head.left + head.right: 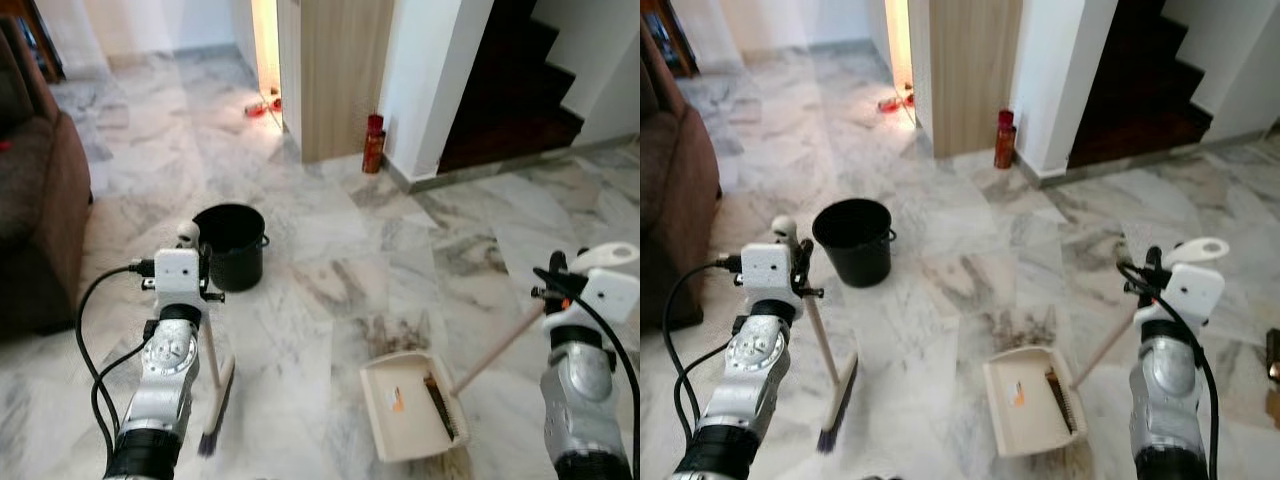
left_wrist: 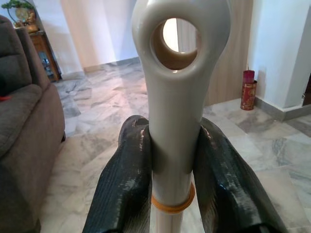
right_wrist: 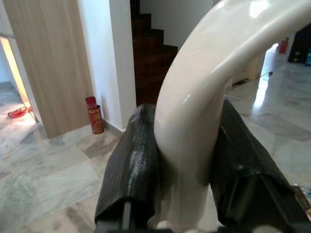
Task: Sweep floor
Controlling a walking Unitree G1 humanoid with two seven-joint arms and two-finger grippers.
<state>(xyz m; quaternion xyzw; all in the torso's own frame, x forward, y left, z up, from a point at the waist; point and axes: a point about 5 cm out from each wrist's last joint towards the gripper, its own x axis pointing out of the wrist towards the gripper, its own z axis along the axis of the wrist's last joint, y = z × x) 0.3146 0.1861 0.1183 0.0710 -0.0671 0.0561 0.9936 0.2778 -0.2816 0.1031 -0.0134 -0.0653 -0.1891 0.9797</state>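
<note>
We've got the left tool (image 2: 172, 160) clamped on the broom (image 1: 214, 385), right tool (image 3: 187, 165) gripping the dustpan (image 1: 412, 405) handle, black bucket (image 1: 232, 244) just ahead on the marble floor (image 1: 330, 260).

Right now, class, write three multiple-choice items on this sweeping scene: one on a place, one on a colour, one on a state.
1. Where is the bucket?
A. on the stairs
B. on the floor ahead of the left gripper
C. inside the dustpan

2. What colour is the bucket?
A. black
B. red
C. white

3. What does the right gripper hold?
A. nothing
B. the broom
C. the dustpan handle

Answers: 1 B, it stands on the marble floor beyond the left gripper; 2 A, its wall is black; 3 C, its fingers clamp the dustpan handle, while the left grips the broom.
</note>
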